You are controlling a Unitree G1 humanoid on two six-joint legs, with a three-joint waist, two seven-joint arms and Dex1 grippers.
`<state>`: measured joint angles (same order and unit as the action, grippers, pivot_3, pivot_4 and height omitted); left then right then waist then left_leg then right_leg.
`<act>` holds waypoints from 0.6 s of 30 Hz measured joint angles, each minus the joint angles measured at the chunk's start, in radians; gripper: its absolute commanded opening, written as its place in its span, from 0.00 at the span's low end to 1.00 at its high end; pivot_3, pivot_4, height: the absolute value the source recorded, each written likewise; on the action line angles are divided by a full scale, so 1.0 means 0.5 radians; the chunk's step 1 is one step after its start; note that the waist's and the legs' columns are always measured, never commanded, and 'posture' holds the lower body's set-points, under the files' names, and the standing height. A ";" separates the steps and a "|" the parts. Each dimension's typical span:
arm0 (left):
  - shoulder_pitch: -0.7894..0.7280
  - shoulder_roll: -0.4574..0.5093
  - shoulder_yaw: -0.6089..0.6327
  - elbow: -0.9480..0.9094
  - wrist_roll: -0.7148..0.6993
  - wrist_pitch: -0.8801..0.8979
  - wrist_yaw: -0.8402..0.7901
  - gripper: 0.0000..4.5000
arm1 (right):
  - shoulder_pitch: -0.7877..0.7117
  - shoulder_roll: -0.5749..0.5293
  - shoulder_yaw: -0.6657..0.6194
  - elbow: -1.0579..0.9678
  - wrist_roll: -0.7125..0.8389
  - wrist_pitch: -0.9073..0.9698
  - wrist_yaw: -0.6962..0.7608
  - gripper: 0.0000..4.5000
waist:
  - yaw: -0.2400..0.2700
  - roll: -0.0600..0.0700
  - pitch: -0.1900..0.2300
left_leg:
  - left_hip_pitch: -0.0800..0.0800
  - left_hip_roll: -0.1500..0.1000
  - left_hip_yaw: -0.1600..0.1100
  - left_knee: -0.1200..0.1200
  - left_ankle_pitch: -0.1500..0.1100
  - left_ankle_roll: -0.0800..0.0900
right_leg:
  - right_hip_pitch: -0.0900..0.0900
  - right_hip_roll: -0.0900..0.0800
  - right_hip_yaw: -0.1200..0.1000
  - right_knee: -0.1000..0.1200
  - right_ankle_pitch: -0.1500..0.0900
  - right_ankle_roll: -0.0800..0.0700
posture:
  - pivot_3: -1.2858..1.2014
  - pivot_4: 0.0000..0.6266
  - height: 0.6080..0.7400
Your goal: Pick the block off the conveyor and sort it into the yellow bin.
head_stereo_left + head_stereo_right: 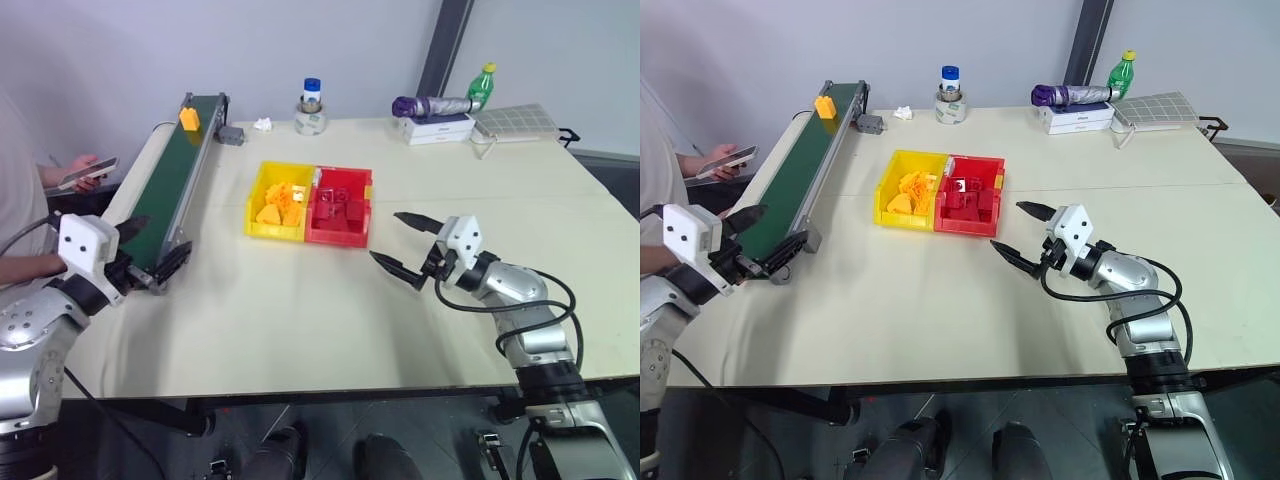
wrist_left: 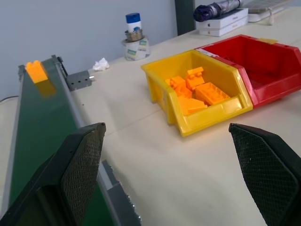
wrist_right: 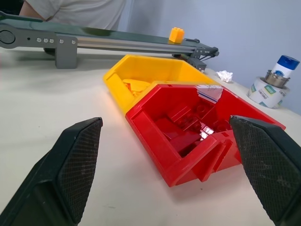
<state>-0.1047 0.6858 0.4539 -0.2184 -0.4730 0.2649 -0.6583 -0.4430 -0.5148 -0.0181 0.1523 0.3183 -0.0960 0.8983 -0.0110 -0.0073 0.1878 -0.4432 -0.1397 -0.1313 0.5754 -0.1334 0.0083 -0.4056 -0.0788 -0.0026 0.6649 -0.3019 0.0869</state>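
The block (image 1: 189,118), a small yellow-orange brick, sits upright on the far end of the conveyor (image 1: 170,180), well apart from both grippers. The conveyor, a dark green belt in a grey frame, runs along the left side of the table (image 1: 330,300) from far to near. Just right of its far end lies a small grey box (image 1: 231,134). Near the table's middle stands the yellow bin (image 1: 262,190), holding several orange-yellow pieces, joined on its right to the red bin (image 1: 355,237) with dark red blocks inside.

The left gripper (image 1: 150,245) hovers at the near end of the conveyor, its 2 jaws spread wide and empty. The right gripper (image 1: 405,243) hangs over bare table just near and right of the red bin, jaws likewise wide apart and holding nothing. A person's hand (image 1: 65,177) with a phone shows at the left edge. At the table's far edge stand a tape roll with a small bottle (image 1: 311,108), a white box (image 1: 437,128) and a green bottle (image 1: 483,84).

Step in hand, as judged: await or reach the block. Good practice is to keep the left jaws open and square to the belt, close across 2 flat faces of the brick, lift clear of the frame, then carry right and release over the yellow compartment, not the red.
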 measured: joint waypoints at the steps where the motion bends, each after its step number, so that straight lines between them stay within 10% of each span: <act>1: 0.000 -0.029 0.037 0.003 0.043 -0.053 0.083 0.98 | 0.000 0.000 0.000 0.000 0.000 0.000 0.002 1.00 | 0.000 0.000 0.000 | 0.000 0.000 0.000 0.000 0.000 0.000 | 0.000 0.000 0.000 0.000 0.000 0.000 | 0.52 0.24 1.00; 9: 0.354 -0.576 0.297 -0.204 0.293 -0.209 0.775 0.98 | -0.002 0.002 0.001 0.003 0.000 -0.004 0.007 1.00 | 0.014 -0.002 0.001 | -0.001 0.000 0.000 0.001 -0.001 0.002 | 0.002 -0.001 0.000 -0.002 0.001 0.001 | 0.52 0.24 1.00; 18: 0.442 -0.683 0.218 -0.359 0.268 -0.146 0.864 0.98 | -0.002 0.001 0.001 0.013 0.000 -0.016 0.023 1.00 | 0.046 -0.002 0.000 | 0.000 0.000 0.001 0.002 -0.001 0.001 | 0.003 -0.001 0.000 -0.001 0.000 0.000 | 0.52 0.24 1.00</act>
<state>0.1163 0.3442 0.5630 -0.3980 -0.3392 0.1918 -0.2265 -0.4443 -0.5141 -0.0175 0.1589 0.3182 -0.1040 0.9100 0.0117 -0.0084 0.1880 -0.4430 -0.1397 -0.1309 0.5762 -0.1340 0.0090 -0.4041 -0.0791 -0.0025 0.6646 -0.3019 0.0869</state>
